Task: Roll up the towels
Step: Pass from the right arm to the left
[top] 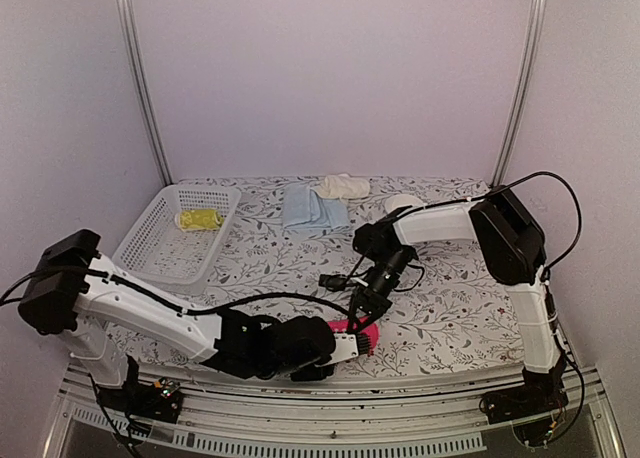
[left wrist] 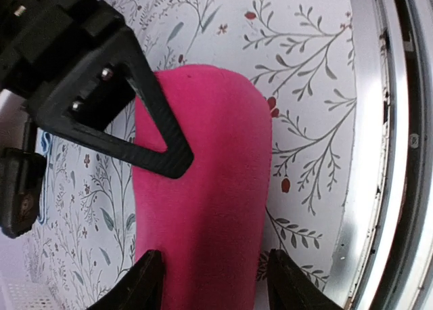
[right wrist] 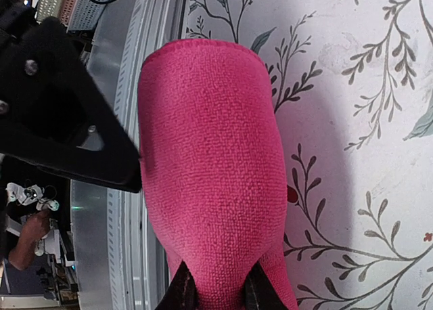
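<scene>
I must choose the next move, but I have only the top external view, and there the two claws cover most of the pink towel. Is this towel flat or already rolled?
Observer: In the right wrist view the pink towel is a thick rounded bundle, not a flat sheet.
Operator: Does the right claw hold it?
Observer: Yes, the right claw is shut on one end of the bundle.
Operator: And the left claw?
Observer: The left claw has one finger on each side of the towel. Whether it presses, I cannot tell.
</scene>
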Robot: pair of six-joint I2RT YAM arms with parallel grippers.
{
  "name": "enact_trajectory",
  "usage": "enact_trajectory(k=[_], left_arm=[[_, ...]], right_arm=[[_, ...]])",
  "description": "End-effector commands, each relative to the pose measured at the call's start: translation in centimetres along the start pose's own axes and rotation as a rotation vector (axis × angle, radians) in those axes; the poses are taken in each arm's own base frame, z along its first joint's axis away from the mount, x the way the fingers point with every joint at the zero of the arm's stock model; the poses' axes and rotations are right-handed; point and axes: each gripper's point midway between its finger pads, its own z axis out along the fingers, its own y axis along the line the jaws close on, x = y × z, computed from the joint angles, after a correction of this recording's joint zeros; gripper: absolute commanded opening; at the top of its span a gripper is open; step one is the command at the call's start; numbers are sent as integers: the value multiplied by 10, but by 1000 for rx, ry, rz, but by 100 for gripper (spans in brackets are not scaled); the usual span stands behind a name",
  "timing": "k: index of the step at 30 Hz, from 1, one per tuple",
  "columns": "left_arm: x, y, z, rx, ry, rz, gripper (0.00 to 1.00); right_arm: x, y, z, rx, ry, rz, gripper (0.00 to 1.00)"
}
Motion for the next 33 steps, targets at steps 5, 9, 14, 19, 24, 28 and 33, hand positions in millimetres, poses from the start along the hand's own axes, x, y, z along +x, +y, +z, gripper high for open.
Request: enact_trajectory(k=[5, 9, 14, 19, 24, 28, 33], left_arm=[[7, 5, 25, -130, 86, 171, 56], [9, 1, 38, -140, 102, 211, 56], [13, -1, 52, -164, 129, 239, 55], [18, 8, 61, -201, 150, 229, 55], [34, 5, 78, -195, 189, 245, 53], [34, 9, 84, -204, 194, 235, 40], [33, 22, 81, -221, 183, 211, 21]], right_arm=[[39, -24, 20, -42, 105, 166, 13], [39, -26, 22, -63, 93, 192, 13], [33, -20, 22, -125, 58, 218, 13], [34, -16, 23, -192, 30, 263, 13], [29, -12, 18, -252, -14, 284, 14], [22, -6, 10, -244, -29, 257, 16], [10, 7, -10, -200, -49, 192, 31]])
